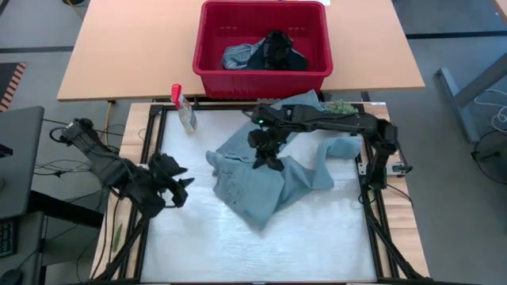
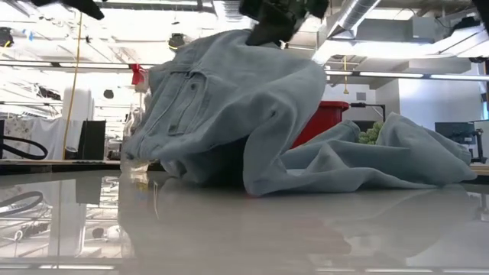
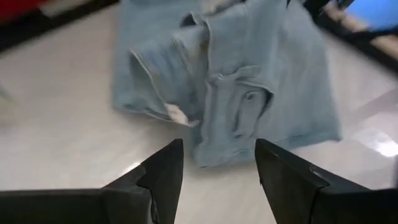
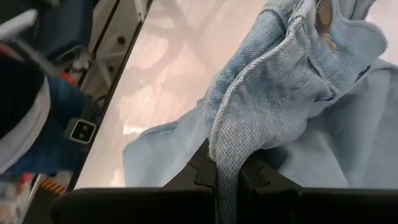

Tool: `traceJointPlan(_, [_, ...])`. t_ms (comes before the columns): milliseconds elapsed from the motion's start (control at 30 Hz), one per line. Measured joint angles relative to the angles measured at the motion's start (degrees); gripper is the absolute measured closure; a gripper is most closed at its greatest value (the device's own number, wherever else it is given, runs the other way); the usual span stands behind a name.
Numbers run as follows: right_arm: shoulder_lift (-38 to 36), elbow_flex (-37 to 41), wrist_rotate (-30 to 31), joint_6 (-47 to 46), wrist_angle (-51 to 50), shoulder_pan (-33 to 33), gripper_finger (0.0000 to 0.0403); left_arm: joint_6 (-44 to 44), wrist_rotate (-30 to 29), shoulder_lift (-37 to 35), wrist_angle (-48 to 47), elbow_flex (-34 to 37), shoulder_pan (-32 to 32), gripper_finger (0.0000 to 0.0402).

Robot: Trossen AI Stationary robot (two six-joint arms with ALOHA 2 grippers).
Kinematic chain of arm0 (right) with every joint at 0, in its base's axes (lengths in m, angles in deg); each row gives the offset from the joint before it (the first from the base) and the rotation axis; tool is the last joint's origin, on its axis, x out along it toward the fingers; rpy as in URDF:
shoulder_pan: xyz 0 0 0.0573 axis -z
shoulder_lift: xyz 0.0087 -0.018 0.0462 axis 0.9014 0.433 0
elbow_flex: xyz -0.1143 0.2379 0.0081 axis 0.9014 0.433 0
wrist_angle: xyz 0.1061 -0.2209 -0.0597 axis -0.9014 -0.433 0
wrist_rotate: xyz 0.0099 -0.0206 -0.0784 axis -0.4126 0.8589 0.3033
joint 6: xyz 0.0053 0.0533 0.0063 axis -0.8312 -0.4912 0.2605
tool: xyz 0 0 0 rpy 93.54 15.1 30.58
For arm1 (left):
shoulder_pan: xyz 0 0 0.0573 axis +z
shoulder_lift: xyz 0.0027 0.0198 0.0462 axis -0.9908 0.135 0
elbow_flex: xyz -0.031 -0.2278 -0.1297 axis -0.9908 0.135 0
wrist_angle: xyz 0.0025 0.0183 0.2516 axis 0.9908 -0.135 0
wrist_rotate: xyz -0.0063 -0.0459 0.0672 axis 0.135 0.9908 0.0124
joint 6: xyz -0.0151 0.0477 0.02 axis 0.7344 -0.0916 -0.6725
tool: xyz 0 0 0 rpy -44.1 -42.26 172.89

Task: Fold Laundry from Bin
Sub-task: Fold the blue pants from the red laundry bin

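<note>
A faded light blue denim garment (image 1: 265,178) lies crumpled on the white table (image 1: 238,245), its middle raised into a hump (image 2: 229,99) and its other parts on the table. My right gripper (image 1: 265,154) is shut on it from above. My left gripper (image 1: 178,190) is open and empty, just left of the garment, which also shows in the left wrist view (image 3: 230,93). The red bin (image 1: 263,47) stands on the wooden table behind. It holds a black garment (image 1: 277,49) and a grey-blue one (image 1: 238,55). My right gripper pinches a bunched fold of the denim (image 4: 227,165) between its two fingers (image 4: 202,171), near a seam with a metal button (image 4: 323,15). The fingers come from above, pointing down. The held part is lifted, the cloth drapes down around it, and its lower edges rest on the table (image 2: 306,179).
A clear spray bottle with a red top (image 1: 184,107) stands at the white table's far left. A small fuzzy green ball (image 1: 341,107) lies by the garment's far right part. Black frame rails (image 1: 368,182) edge the table. Bare table surface lies near the front edge.
</note>
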Motion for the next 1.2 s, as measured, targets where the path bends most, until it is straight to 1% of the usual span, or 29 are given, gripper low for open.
traceJointPlan(133, [-4.66, 8.39, 0.32, -3.74, 8.0, 0.9, 0.0363, -3.05, 2.08, -8.0, 20.72, 14.24, 4.0, 0.0215])
traceJointPlan(267, [-8.52, 14.87, 0.32, -7.45, 14.26, 1.0, 0.0361, -1.99, 3.59, -14.59, 43.0, 27.72, 9.71, 0.0215])
traceJointPlan(333, [-9.88, 16.9, 0.35, -8.32, 15.97, 0.81, 0.0361, -1.95, 5.28, -16.66, 52.76, 32.98, 12.83, 0.0215])
traceJointPlan(400, [-10.59, 18.13, 0.38, -8.82, 16.14, 0.31, 0.036, -4.37, 8.01, -17.32, 60.56, 36.33, 15.65, 0.0215])
traceJointPlan(467, [-11.03, 18.64, 0.48, -8.85, 16.35, -0.26, 0.036, -6.64, 9.74, -17.42, 63.47, 37.34, 17.91, 0.0211])
traceJointPlan(633, [-11.62, 18.83, 0.57, -8.89, 16.18, -1.95, 0.0359, -13.02, 12.73, -15.98, 63.42, 36.14, 22.42, 0.0184])
traceJointPlan(767, [-11.73, 18.83, 2.95, -9.02, 16.77, -3.07, 0.0359, -14.86, 15.9, -14.41, 63.79, 35.79, 25.81, 0.0153])
traceJointPlan(867, [-11.73, 18.83, 3.16, -9.18, 16.98, -3.31, 0.0358, -15.92, 17.4, -13.27, 64.2, 35.79, 28.21, 0.0135])
traceJointPlan(1067, [-11.73, 18.83, 3.16, -9.95, 17.07, -3.31, 0.0358, -17.77, 17.97, -12.76, 64.8, 35.79, 30.56, 0.0128])
traceJointPlan(1133, [-11.73, 18.83, 3.17, -10.02, 17.09, -3.29, 0.0358, -19.12, 19.32, -12.7, 67.64, 35.79, 30.65, 0.013])
traceJointPlan(1200, [-11.73, 18.83, 3.16, -10.01, 17.07, -3.16, 0.0358, -21.66, 22.29, -12.32, 72.37, 35.76, 30.6, 0.0134])
